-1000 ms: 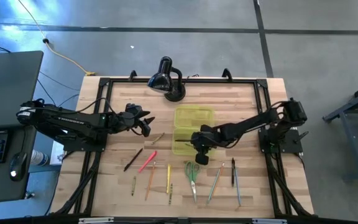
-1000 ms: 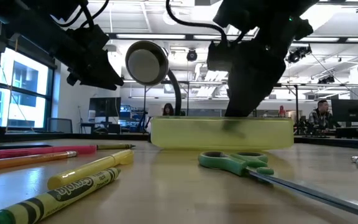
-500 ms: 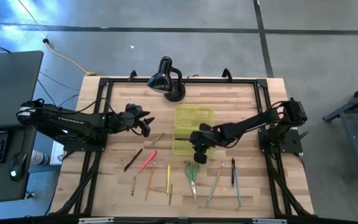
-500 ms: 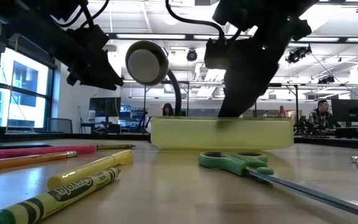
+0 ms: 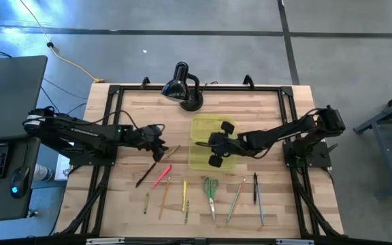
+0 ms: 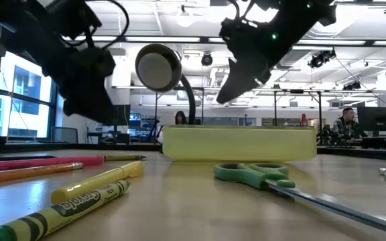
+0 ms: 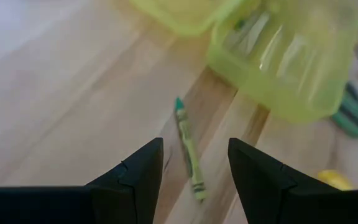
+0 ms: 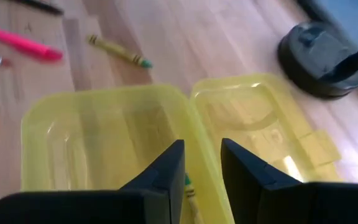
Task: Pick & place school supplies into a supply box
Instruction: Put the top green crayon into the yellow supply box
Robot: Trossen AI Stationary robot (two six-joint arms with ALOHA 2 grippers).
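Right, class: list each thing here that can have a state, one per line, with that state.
Translucent yellow-green plastic supply box: open, lid laid flat beside it.
Green-handled scissors: closed, flat on table.
Green crayon: on table, outside the box.
Black desk lamp: upright, head turned down.
Left end effector: open, empty, over the crayon.
Right end effector: open, empty, above the box.

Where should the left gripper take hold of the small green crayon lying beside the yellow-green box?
At the middle of the green crayon, from straight above: it lies flat and alone on the bare wooden table, and the open left gripper is already near it.
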